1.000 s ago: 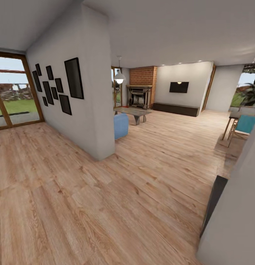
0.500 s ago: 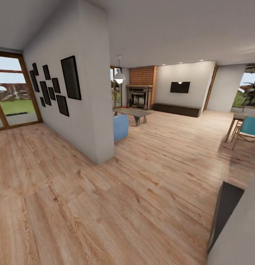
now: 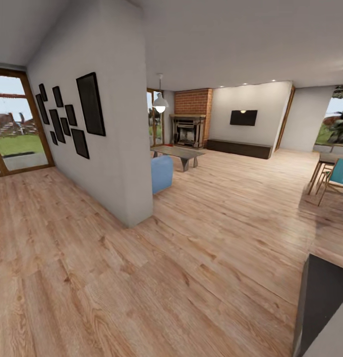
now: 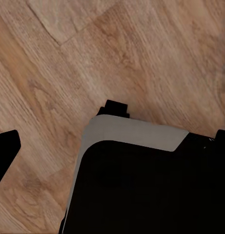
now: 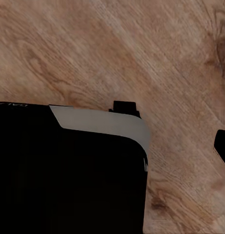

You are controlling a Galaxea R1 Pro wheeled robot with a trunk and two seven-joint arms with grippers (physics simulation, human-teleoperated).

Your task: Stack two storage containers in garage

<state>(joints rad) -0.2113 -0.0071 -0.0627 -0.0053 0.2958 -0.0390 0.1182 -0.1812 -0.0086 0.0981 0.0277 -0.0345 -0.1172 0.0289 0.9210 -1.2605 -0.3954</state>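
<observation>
Living room (image 3: 226, 198) ahead, brick fireplace (image 3: 191, 119) far (pincer state: cannot tell).

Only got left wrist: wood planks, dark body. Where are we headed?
Observer: Head view looks into a living room, with a brick fireplace at the far wall.
Operator: What's between us and it?
Observer: A low coffee table, with a blue sofa end poking out behind a wall corner.
Operator: Right side?
Observer: A teal chair at the picture's right edge.
</observation>
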